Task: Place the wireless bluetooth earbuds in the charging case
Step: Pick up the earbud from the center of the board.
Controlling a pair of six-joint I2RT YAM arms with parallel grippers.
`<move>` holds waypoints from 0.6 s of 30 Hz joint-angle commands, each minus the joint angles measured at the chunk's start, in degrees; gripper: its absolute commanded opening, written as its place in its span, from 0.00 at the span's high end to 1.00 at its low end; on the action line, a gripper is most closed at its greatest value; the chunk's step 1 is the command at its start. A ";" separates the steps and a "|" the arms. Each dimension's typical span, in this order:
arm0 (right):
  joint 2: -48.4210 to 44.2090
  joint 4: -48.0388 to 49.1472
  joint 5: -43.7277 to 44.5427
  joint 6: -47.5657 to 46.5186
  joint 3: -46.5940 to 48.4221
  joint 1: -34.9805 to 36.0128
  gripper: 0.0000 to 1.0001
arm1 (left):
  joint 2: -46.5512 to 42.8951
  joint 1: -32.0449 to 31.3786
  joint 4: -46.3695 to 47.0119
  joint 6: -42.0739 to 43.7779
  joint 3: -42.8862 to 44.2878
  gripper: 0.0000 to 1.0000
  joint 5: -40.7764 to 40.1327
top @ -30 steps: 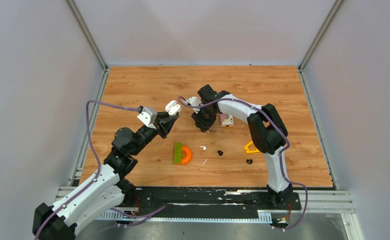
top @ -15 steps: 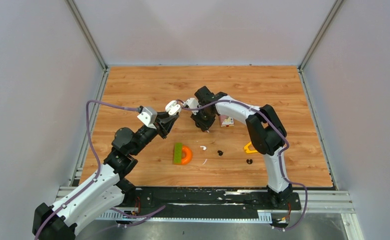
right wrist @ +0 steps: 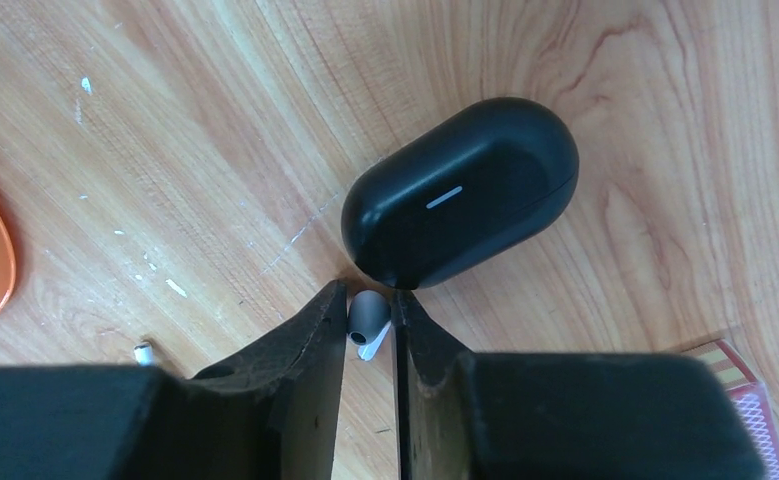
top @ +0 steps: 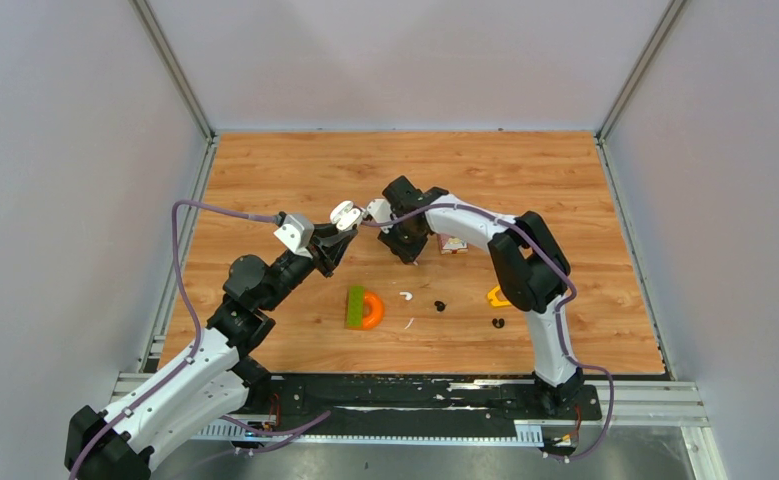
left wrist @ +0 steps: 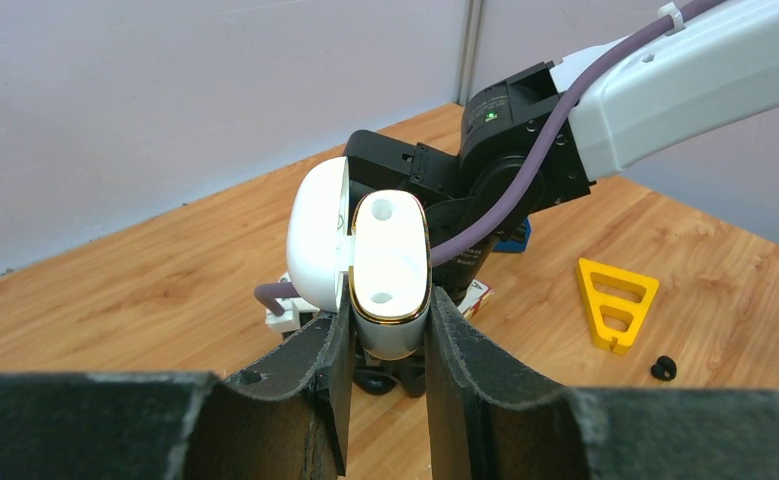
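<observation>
My left gripper [left wrist: 389, 310] is shut on an open white charging case [left wrist: 390, 265] with a gold rim and holds it above the table, lid [left wrist: 317, 235] swung left; both sockets look empty. It shows in the top view [top: 345, 214] too. My right gripper [right wrist: 368, 300] is shut on a white earbud [right wrist: 365, 318] with a grey tip, right beside a closed black case [right wrist: 460, 205] lying on the wood. In the top view the right gripper [top: 412, 255] is close right of the white case. Another white earbud [top: 405, 296] and two black earbuds [top: 439, 304] [top: 498, 322] lie on the table.
A green and orange toy [top: 363, 307] lies near the front middle, with a thin white sliver [top: 409, 324] beside it. A yellow triangle [top: 500, 296] is under the right arm's elbow. A small card box [top: 452, 242] lies right of the right gripper.
My right gripper has turned a little in place. The left arm and the case have barely moved.
</observation>
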 commanded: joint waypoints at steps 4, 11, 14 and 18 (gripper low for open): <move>-0.01 -1.76 3.65 -0.73 -1.98 1.10 0.82 | -0.14 0.27 3.05 -0.26 0.12 1.00 -0.06; -3.86 -2.11 1.44 -0.09 -2.35 0.62 0.93 | -0.24 0.29 3.05 -0.26 0.04 1.00 -0.10; -7.86 -2.78 -0.95 0.50 -2.00 -0.83 0.93 | -0.01 0.31 3.05 -0.22 0.09 1.00 0.78; -10.99 -4.30 -5.38 1.44 -1.26 -3.34 0.93 | 0.96 0.40 3.64 -0.50 0.29 1.00 2.15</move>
